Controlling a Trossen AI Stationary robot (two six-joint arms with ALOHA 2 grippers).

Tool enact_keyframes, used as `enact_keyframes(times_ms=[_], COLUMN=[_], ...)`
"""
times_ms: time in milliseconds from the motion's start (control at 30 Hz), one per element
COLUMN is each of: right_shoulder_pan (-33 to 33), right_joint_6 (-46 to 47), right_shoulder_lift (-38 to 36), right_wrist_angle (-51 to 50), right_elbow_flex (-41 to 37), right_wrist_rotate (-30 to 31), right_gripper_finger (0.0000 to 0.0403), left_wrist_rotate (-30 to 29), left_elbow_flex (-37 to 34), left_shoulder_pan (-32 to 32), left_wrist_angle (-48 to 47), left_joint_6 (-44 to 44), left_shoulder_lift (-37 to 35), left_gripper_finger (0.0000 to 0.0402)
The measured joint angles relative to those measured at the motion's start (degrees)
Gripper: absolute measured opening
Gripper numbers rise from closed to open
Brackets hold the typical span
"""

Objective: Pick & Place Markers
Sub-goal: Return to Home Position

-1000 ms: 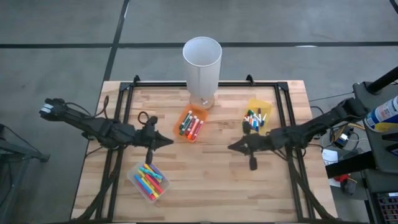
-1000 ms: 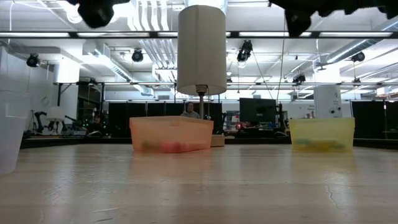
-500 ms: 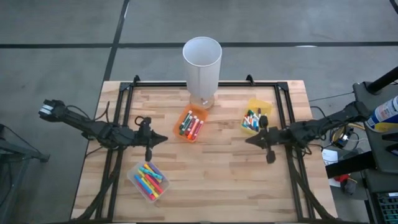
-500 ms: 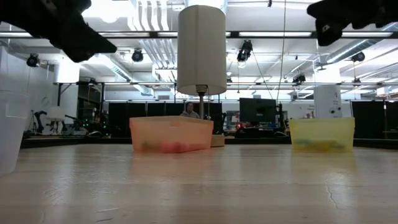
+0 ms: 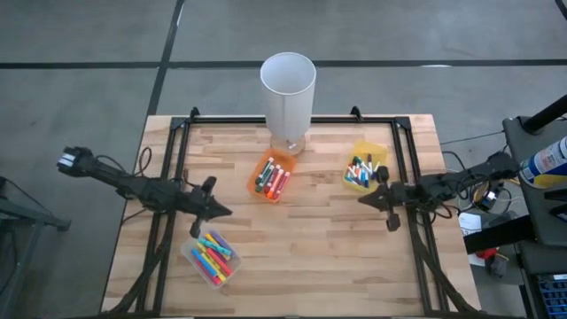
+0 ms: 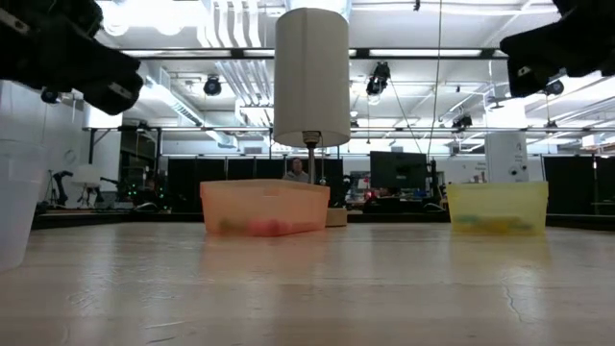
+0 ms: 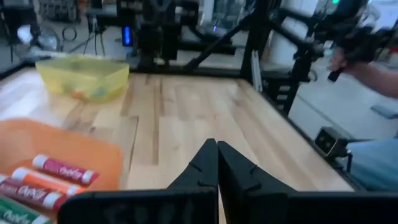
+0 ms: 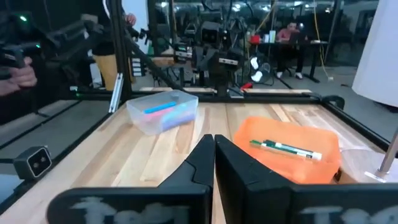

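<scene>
Markers lie in three small bins on the wooden table: an orange bin (image 5: pixel 272 178) at the middle, a yellow bin (image 5: pixel 365 167) at the right, a clear bin (image 5: pixel 211 258) at the near left. Red and orange markers (image 7: pixel 62 170) show in the left wrist view, a green one (image 8: pixel 286 149) in the right wrist view. My left gripper (image 5: pixel 224 211) (image 7: pixel 217 145) hovers shut and empty above the clear bin's far side. My right gripper (image 5: pixel 362 200) (image 8: pixel 214 139) hovers shut and empty just near of the yellow bin.
A tall white cylinder (image 5: pixel 288 87) stands at the far middle behind the orange bin. A black frame (image 5: pixel 292 119) runs around the table. Bare wood (image 5: pixel 306 248) lies between the arms. A person's hand (image 7: pixel 357 57) holding a handle shows beyond the table's near side.
Both arms have drawn back from the table's middle: my left gripper toward the left and near edges, over the clear bin; my right gripper toward the right edge, beside the yellow bin. Both fingers stay shut. The bins and markers have kept still.
</scene>
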Motion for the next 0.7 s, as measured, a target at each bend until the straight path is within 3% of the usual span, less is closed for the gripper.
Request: enact_keyframes(times_ms=[133,267,567,700], right_shoulder_pan=[0.0,0.0,0.0,0.0], right_joint_6=[-0.7,0.1,-3.4,-2.4], right_shoulder_lift=[-4.2,-7.8,-15.8,-16.0], right_wrist_angle=[-4.9,-10.0,-15.2,-18.5], right_elbow_flex=[-0.9,-1.3,-1.6,-1.5], right_wrist_rotate=[-2.2,-3.3,-7.5,-7.3], right_gripper_finger=[0.0009,0.0009,0.0009,0.0009], left_wrist_rotate=[1.4,8.3,8.6,9.4], left_elbow_flex=[-2.5,-4.4,-6.1,-7.1], left_shoulder_pan=[0.2,0.2,0.4,0.4], left_wrist_angle=[0.8,0.5,-7.6,-8.2], left_joint_6=[0.8,3.4,3.2,3.8], left_shoulder_lift=[-5.2,-10.0,-19.1,-24.3], left_gripper_finger=[0.0,0.0,0.0,0.0])
